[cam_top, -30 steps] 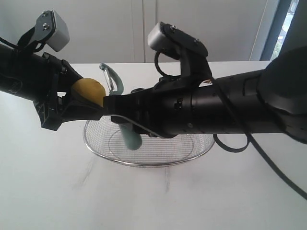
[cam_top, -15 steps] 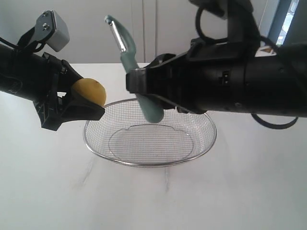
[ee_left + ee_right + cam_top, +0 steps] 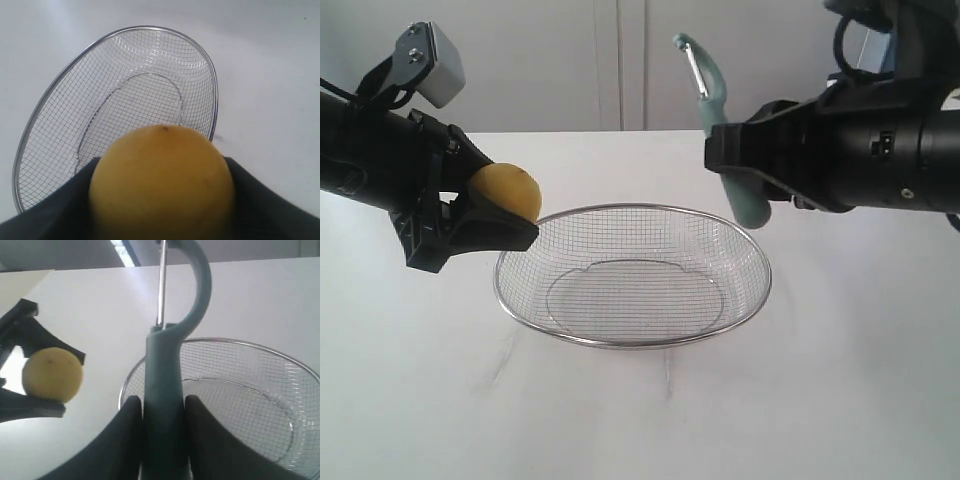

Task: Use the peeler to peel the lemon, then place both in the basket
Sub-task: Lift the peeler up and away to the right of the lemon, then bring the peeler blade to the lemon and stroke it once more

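Note:
My left gripper (image 3: 505, 215) is shut on the yellow lemon (image 3: 506, 190), held in the air just past the left rim of the wire mesh basket (image 3: 632, 340). The fruit fills the left wrist view as the lemon (image 3: 162, 182), with the basket (image 3: 30, 125) behind it. My right gripper (image 3: 720, 160) is shut on the teal handle of the peeler (image 3: 725, 120), which stands nearly upright above the basket's right side, its silver blade at the top. In the right wrist view the peeler (image 3: 165, 385) sits between the dark fingers (image 3: 125, 435), the lemon (image 3: 52, 375) away to one side.
The basket (image 3: 300, 371) rests on a white table (image 3: 640, 410). A pale wall with panel seams stands behind the table, and a window edge (image 3: 910, 50) shows at the far right.
My right arm has pulled back to the right and upward, carrying the peeler away from the lemon and off the basket's middle. The left gripper and lemon have stayed put.

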You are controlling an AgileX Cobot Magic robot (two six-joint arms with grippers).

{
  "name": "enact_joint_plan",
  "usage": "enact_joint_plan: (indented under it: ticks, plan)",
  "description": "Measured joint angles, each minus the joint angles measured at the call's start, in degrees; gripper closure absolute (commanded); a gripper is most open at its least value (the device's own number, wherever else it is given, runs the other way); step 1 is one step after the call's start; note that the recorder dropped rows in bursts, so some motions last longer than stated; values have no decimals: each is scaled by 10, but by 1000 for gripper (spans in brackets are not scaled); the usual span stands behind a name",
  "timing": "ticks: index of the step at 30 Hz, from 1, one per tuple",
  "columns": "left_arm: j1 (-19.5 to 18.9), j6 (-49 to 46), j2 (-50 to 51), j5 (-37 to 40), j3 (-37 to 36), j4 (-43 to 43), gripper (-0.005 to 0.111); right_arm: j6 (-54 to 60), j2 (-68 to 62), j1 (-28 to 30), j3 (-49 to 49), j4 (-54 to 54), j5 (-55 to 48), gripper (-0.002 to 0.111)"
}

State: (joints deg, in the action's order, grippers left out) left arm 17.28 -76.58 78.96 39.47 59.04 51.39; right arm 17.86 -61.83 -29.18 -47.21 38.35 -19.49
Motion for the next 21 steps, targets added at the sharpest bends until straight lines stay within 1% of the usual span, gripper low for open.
enact_joint_plan:
  ticks: [7, 14, 18, 21]
  plan:
    - [0, 0, 0, 0, 0, 0, 107, -3, -3, 46, 31, -3, -7, 108]
    - [0, 0, 0, 0, 0, 0, 107, -3, -61, 62, 51, 0, -13, 108]
    - [0, 0, 0, 0, 0, 0, 107, 14, -109, 62, 51, 44, -21, 108]
    - [0, 0, 0, 0, 0, 0, 107, 65, -139, 62, 51, 111, -31, 108]
